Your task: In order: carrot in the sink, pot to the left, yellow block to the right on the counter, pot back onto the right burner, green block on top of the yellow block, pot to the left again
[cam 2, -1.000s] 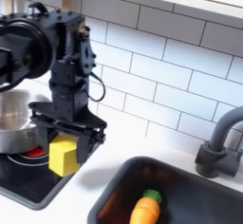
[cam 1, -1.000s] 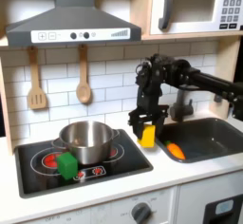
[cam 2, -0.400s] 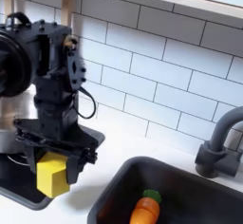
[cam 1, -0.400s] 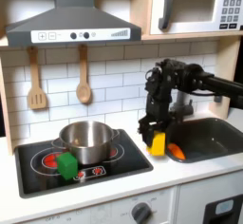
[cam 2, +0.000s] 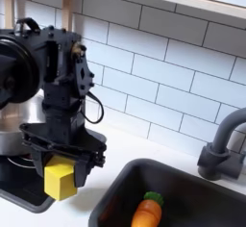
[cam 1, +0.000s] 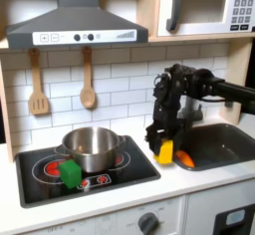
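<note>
My gripper (cam 1: 162,139) is shut on the yellow block (cam 1: 165,154), holding it low over the cream counter (cam 1: 149,184) between the cooktop and the sink (cam 1: 221,139). The second exterior view shows the gripper (cam 2: 61,162) clamping the yellow block (cam 2: 60,183) from above; I cannot tell whether it touches the counter. The orange carrot (cam 1: 183,159) lies in the sink (cam 2: 197,188), also seen as the carrot (cam 2: 146,212) near the basin's front. The steel pot (cam 1: 92,147) stands on the black cooktop, toward the back middle. The green block (cam 1: 70,171) sits in front of the pot.
The black cooktop (cam 1: 40,174) takes up the first exterior view's left half of the counter. A dark faucet (cam 2: 219,146) rises behind the sink. Two wooden utensils (cam 1: 88,80) hang on the tiled wall. A range hood and a microwave sit above.
The gripper has carried the yellow block toward the first exterior view's right and lower, staying next to the sink. Pot, green block and carrot have stayed put.
</note>
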